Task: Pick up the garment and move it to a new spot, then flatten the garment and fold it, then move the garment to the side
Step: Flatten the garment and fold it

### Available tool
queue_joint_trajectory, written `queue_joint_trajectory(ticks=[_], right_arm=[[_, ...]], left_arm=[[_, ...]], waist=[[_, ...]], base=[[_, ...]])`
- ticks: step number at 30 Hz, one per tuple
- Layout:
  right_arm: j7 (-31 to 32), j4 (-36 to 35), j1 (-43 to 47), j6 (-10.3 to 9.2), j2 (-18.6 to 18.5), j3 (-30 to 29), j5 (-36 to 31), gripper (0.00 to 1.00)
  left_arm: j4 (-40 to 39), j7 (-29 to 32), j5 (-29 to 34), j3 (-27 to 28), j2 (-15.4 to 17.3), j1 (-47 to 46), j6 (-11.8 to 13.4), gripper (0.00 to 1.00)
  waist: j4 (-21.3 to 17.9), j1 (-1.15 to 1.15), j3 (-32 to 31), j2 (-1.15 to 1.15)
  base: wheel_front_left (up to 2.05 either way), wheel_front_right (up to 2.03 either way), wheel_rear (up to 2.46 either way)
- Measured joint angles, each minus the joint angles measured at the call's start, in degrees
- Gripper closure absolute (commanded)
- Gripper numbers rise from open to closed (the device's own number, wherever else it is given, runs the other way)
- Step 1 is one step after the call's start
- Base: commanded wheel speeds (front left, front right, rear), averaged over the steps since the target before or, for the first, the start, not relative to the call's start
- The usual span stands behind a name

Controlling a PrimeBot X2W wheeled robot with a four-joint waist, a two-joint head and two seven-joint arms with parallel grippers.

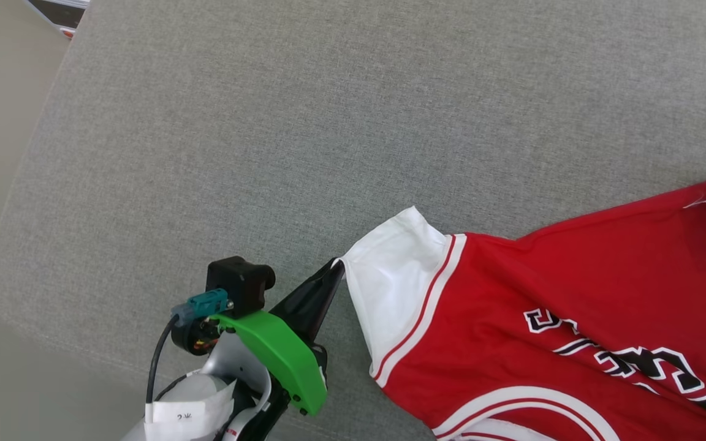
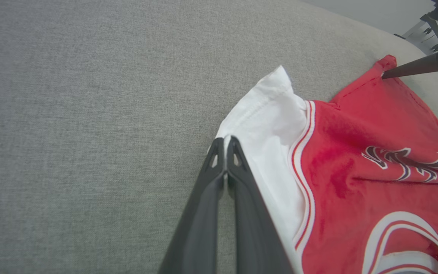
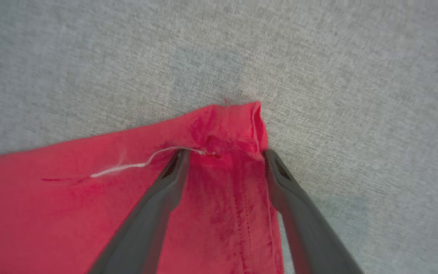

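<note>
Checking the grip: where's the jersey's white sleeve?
Head view, lower centre, on the grey fabric surface: the red jersey's white sleeve, corner pinched by the shut left gripper.

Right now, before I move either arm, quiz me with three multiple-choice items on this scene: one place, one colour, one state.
1. Where do the left gripper tips sit?
A on the black lettering
B at the white sleeve edge
C on the collar

2. What colour is the body of the shirt?
A red
B blue
C grey

3. How is the right gripper?
A shut on the sleeve
B shut on bare cloth
C open

Answers:
1. B, because the shut jaws end right at the sleeve's edge.
2. A, because the body is red beside the white sleeve.
3. C, because its jaws stand apart on either side of a red corner.
</note>
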Motion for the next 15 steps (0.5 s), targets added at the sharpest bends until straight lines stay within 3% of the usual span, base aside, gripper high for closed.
queue_joint_trajectory(ticks=[1,2,3,4,9,15], right_arm=[[0.0,0.3,0.0,0.0,-0.3,0.5,0.0,0.0],[0.0,0.5,0.0,0.0,-0.6,1.0,0.1,0.24],[0.0,0.6,0.0,0.0,-0.8,1.4,0.3,0.71],[0.0,0.8,-0.1,0.0,-1.0,1.7,0.4,1.0],[-2.6,1.5,-0.2,0.0,-1.1,3.3,1.0,1.0],[-10.9,3.4,-0.3,0.0,-0.8,4.7,2.2,1.0]], left_arm=[[0.1,0.0,0.0,-0.1,-0.1,0.0,0.0,1.0],[0.2,0.0,0.0,-0.2,-0.3,0.0,0.0,1.0],[0.3,0.0,0.0,-0.2,-0.4,0.0,0.0,1.0],[0.4,0.0,0.0,-0.2,-0.5,0.0,0.0,1.0],[1.2,-0.4,0.0,-0.2,-0.7,-0.2,-0.1,1.0],[1.9,-1.2,0.0,0.5,-0.5,-0.3,0.0,1.0]], waist=[[0.1,0.0,0.1,0.0],[0.2,0.0,0.1,0.0],[0.2,0.0,0.1,0.0],[0.2,0.0,0.1,0.0],[0.2,0.0,-0.4,0.0],[-0.5,0.0,-2.3,0.0]], base=[[0.0,0.0,0.0],[0.0,0.0,0.0],[0.0,0.0,0.0],[0.0,0.0,0.0],[0.0,0.0,0.0],[0.0,0.0,0.0]])
